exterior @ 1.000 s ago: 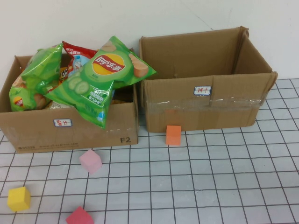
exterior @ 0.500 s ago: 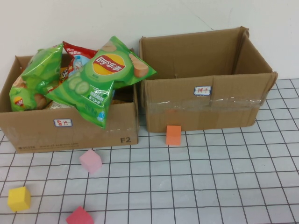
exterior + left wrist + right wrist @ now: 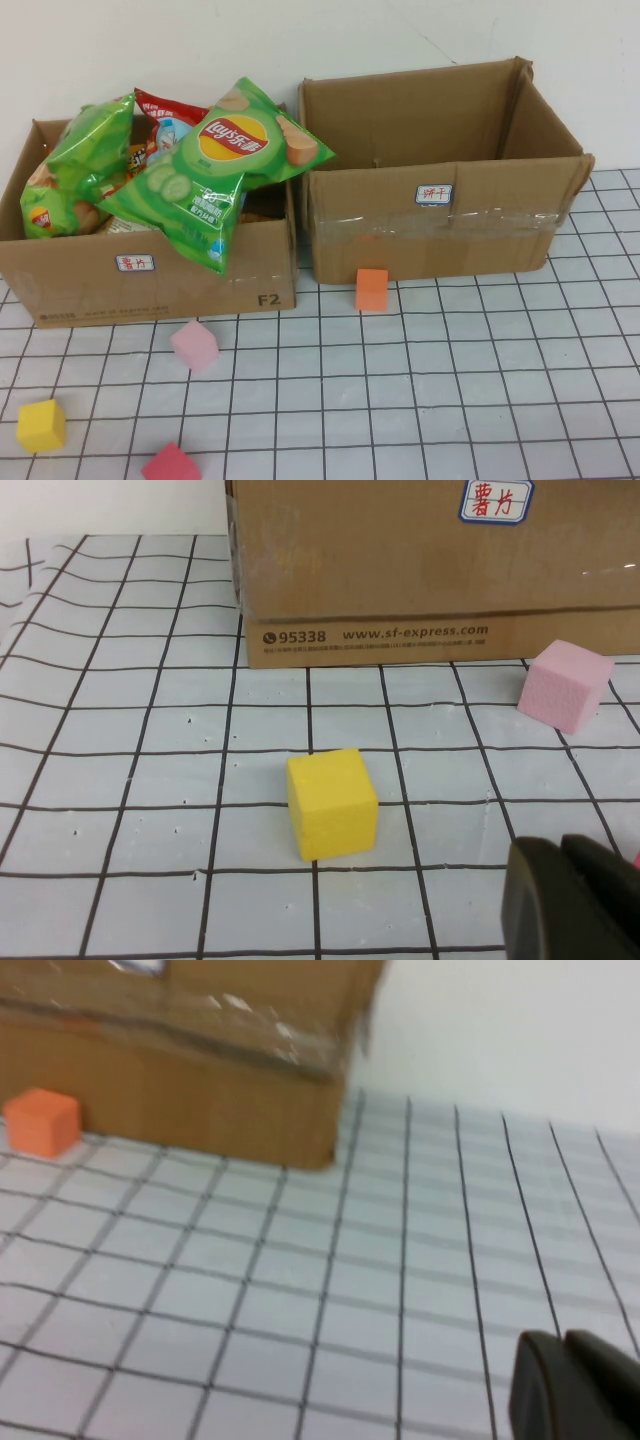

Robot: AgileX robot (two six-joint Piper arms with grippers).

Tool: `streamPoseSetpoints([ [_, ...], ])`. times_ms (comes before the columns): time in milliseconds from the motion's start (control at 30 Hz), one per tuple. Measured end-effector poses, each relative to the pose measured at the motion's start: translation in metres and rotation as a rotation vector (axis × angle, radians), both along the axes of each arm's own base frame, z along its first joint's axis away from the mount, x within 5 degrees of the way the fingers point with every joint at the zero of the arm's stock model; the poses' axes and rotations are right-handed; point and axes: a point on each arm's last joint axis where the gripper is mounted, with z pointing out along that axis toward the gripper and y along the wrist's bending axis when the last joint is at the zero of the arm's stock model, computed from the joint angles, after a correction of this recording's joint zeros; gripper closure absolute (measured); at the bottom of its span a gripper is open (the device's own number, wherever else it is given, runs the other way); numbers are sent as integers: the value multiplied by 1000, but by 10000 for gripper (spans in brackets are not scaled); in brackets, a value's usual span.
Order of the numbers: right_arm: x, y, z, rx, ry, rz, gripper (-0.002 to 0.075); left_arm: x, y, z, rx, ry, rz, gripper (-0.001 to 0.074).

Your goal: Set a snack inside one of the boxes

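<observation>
The left cardboard box holds several chip bags; a green Lay's bag lies on top and hangs over its front wall, with another green bag at its left. The right cardboard box looks empty. Neither arm shows in the high view. My left gripper is shut and empty, low over the table near the yellow cube, in front of the left box. My right gripper is shut and empty above the gridded table, off the right box's corner.
Foam cubes lie on the gridded table: orange against the right box, pink, yellow and a red one at the front edge. The pink cube and orange cube also show in wrist views.
</observation>
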Motion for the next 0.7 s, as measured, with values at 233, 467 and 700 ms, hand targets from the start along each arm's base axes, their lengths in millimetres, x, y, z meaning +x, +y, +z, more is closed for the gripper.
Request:
streamPoseSetpoints([
  [233,1,-5,-27,24,109,-60,727,0,0,0,0,0,0,736],
  [467,1,-5,-29,20,133,-61,727,0,0,0,-2,0,1,736],
  [700,0,-5,-29,18,136,-63,727,0,0,0,-2,0,1,736],
])
